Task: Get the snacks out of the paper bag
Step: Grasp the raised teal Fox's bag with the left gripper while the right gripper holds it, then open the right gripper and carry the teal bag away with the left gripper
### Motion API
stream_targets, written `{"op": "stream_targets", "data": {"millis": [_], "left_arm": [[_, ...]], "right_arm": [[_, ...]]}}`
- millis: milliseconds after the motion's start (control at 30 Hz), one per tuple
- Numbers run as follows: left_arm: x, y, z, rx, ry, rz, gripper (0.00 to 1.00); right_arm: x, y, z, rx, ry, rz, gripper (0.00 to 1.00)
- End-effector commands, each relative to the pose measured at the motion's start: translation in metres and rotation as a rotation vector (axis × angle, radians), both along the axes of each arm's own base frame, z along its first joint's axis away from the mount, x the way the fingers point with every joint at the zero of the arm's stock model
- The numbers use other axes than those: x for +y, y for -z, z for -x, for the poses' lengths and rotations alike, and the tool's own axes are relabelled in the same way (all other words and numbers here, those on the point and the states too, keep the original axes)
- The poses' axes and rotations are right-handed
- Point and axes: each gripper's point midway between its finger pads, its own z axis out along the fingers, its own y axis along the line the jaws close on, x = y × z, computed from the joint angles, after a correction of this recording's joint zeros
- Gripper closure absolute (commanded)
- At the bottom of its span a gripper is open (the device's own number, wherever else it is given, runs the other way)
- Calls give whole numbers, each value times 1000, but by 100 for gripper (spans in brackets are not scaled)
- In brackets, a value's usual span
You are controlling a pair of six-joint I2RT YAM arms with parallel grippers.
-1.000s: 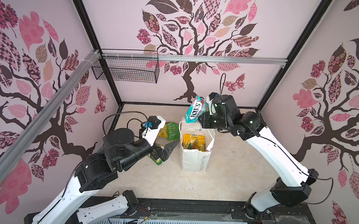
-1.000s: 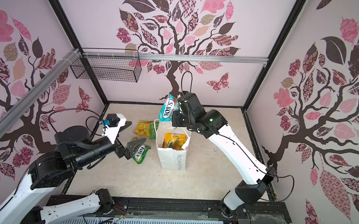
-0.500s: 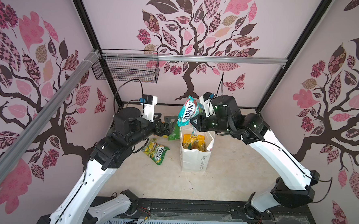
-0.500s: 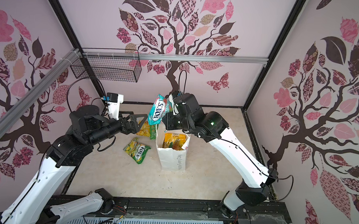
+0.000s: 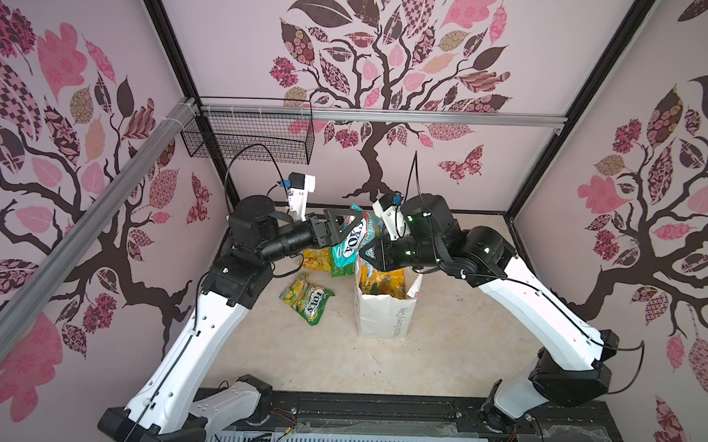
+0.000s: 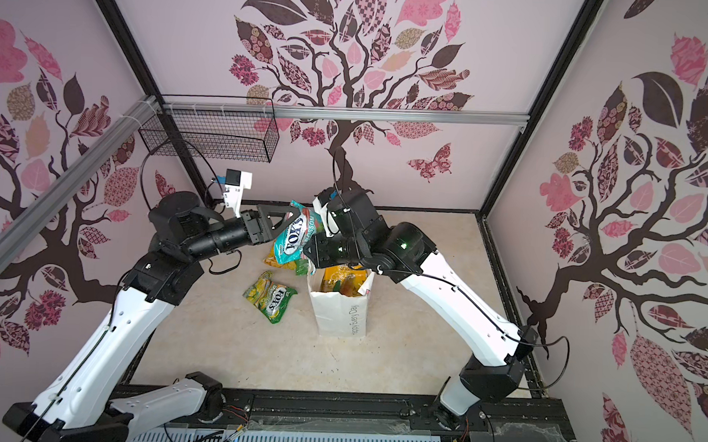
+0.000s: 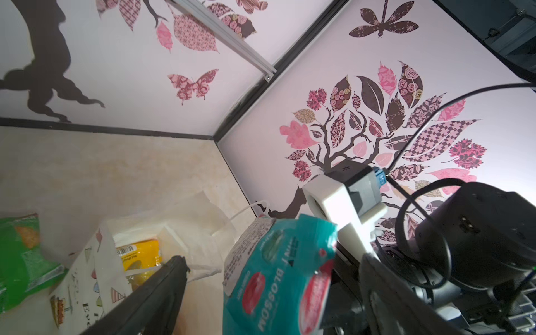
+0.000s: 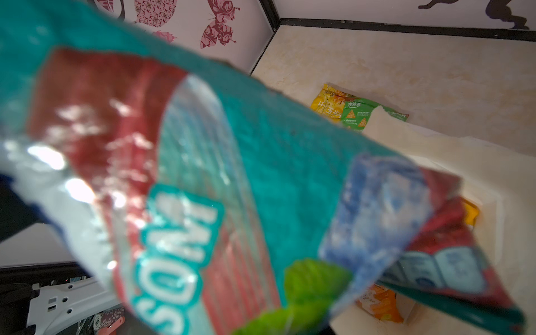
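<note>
The white paper bag [image 5: 385, 315] [image 6: 341, 313] stands upright mid-floor with yellow and orange snacks [image 5: 382, 279] [image 8: 380, 301] inside. My right gripper [image 5: 373, 252] [image 6: 313, 249] is shut on a teal-red FOX'S packet [image 5: 355, 241] [image 6: 293, 237] [image 8: 203, 174], held in the air above the bag's left rim. My left gripper [image 5: 344, 221] [image 7: 272, 259] is open, its fingers [image 7: 156, 293] straddling that packet [image 7: 278, 275] with a gap on each side. On the floor left of the bag lie a green-yellow FOX'S packet [image 5: 306, 296] [image 6: 271, 294], a yellow packet [image 5: 315, 259] and a green one [image 5: 339, 267].
A black wire basket [image 5: 248, 137] hangs from the aluminium rail [image 5: 391, 116] on the back wall, above and left of both grippers. Patterned walls close in the beige floor [image 5: 462, 340] on three sides. Both arms meet above the bag.
My left arm has swung towards the back wall and around the teal-red packet. The right gripper has carried that packet leftwards towards it.
</note>
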Motion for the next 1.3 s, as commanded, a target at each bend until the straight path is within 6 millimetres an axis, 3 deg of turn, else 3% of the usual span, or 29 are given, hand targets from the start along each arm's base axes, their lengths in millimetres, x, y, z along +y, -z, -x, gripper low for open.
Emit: {"op": "stream_targets", "data": {"millis": [0, 300, 500, 667, 800, 1033, 1267], "left_arm": [[-7, 1, 8, 10, 76, 46, 10], [-16, 39, 9, 84, 145, -2, 38], [-14, 36, 10, 26, 138, -26, 56], [-10, 17, 17, -61, 128, -22, 68], [-7, 0, 25, -129, 129, -14, 80], [6, -25, 38, -268, 72, -32, 83], [24, -47, 53, -425, -19, -58, 85]], "right_arm": [[7, -20, 1, -44, -25, -51, 100], [6, -18, -2, -61, -17, -46, 100], [7, -14, -2, -65, -24, -40, 98], [7, -17, 2, -74, -43, -62, 84], [7, -31, 6, -96, -58, -109, 68], [-2, -67, 15, -178, -63, -224, 50], [-20, -94, 32, -316, -97, -337, 17]]}}
